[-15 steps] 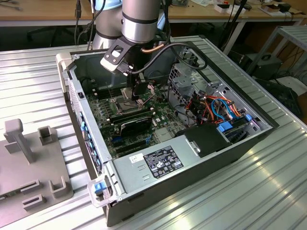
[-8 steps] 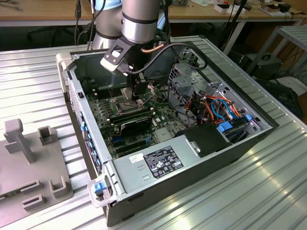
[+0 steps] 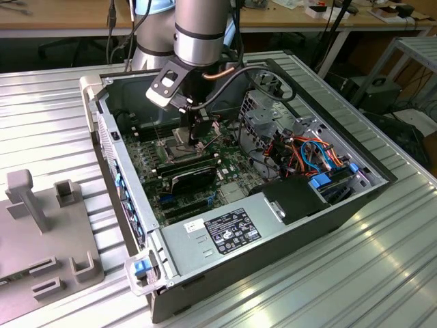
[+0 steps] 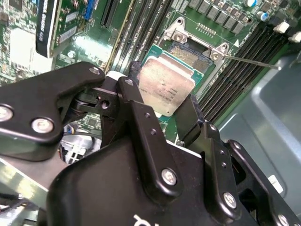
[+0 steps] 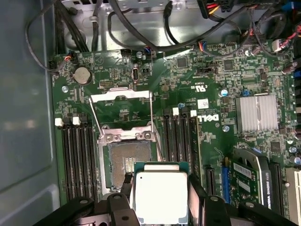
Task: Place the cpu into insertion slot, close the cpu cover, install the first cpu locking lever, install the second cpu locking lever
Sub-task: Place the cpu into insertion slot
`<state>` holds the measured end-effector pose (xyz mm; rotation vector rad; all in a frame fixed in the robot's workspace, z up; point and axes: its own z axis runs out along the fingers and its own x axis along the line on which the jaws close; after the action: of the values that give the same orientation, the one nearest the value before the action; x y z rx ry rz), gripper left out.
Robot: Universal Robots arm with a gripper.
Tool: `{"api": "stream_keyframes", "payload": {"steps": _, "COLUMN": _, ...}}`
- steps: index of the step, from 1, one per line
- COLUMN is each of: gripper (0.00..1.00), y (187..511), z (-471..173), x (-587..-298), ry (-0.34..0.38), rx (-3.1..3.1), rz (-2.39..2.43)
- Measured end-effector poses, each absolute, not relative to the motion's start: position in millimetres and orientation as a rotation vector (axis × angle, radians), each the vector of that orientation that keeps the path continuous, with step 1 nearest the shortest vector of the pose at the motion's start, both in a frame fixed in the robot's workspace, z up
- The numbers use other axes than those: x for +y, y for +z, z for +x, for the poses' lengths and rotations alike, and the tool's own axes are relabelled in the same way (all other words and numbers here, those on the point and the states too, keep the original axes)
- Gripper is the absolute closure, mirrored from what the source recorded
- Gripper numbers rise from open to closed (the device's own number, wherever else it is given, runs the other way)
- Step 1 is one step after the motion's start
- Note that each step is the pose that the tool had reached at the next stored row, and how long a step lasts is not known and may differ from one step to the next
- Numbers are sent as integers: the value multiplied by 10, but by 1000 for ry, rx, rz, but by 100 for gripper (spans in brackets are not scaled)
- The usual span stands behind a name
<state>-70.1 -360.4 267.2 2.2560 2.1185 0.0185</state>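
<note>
Second wrist view: the chip (image 4: 167, 87), silver face up, is pinched by two opposite edges between the black fingers (image 4: 136, 106) of the gripper (image 4: 162, 101), with the jaws closed onto it. In the first wrist view the chip (image 5: 161, 195) is seen in the gripper (image 5: 161, 197), held just beside the socket (image 5: 128, 160), one edge overlapping the socket's rim. Whether it touches the board cannot be told. The socket is uncovered and unfilled, and its field of contacts is exposed; the same is noted of the socket (image 4: 190, 54) in the second wrist view. The cover plate (image 5: 120, 96) is swung up and back from the socket, and board is visible through its square window. Two thin wire levers (image 5: 96, 120) are unhooked and angled away from the socket. Banks of long black memory slots (image 5: 77, 160) are set on either side of the socket on the green board (image 5: 207, 80). A finned heat sink (image 5: 256, 113) is mounted well apart. In the exterior view the arm (image 3: 198, 27) is seen pointing down into the open computer case (image 3: 287, 256), which is laid on a ribbed metal table (image 3: 382, 273).
</note>
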Motion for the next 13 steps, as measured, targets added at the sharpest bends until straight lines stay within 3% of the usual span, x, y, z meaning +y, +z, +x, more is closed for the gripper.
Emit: {"api": "stream_keyframes", "payload": {"steps": 13, "gripper": 45, "y": 2376, "z": -662, "x": -3292, "ry": 23, "rx": 2193, "rz": 2187}}
